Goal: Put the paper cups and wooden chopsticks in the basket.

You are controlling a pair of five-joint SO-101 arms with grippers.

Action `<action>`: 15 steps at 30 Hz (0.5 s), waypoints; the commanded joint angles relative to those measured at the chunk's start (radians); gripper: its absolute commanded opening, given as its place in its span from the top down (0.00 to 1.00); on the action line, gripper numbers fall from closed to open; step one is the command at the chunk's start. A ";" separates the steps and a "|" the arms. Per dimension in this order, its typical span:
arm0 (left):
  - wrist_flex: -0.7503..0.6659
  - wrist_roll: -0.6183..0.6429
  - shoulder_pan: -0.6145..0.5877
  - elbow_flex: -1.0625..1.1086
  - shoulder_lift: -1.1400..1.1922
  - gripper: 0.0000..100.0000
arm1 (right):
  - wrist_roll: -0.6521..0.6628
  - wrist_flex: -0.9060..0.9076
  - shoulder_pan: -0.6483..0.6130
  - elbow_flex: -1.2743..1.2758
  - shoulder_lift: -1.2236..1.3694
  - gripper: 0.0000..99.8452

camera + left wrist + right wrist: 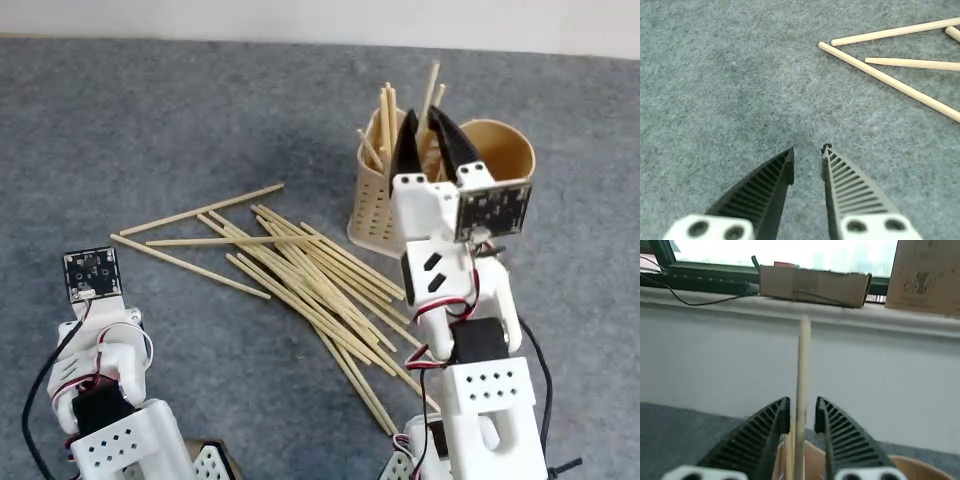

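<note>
Grey carpet (pixel 200 120) lies under all. Left gripper (pixel 807 148), well left of the basket (pixel 378 205), hangs empty, jaws slightly parted. Loose chopsticks (pixel 300 265) lie left of the basket. Right gripper (pixel 421 112), over the basket, has jaws parted around an upright chopstick (pixel 804 365). Paper cup (pixel 505 150) sits just right of the basket.

Bare table (pixel 730 75) lies free under my left claw (pixel 808 148); scattered chopsticks (pixel 300 270) block the middle, and upright chopsticks (pixel 386 112) crowd the mouth of the basket (pixel 375 215).

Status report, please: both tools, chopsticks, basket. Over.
Left tool open, low over carpet. Right tool open around one upright chopstick above basket. Many chopsticks loose on carpet. Nothing blocking.
</note>
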 commanded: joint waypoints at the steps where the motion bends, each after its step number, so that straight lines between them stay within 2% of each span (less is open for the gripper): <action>1: -0.014 0.006 0.018 -0.010 -0.008 0.89 | -0.021 0.094 0.007 -0.076 0.001 0.88; 5: -0.014 0.006 0.018 -0.010 -0.008 0.89 | -0.026 0.283 -0.001 -0.179 0.001 0.90; 15: -0.015 0.006 0.018 -0.008 -0.008 0.89 | -0.026 0.722 -0.148 -0.312 -0.001 0.90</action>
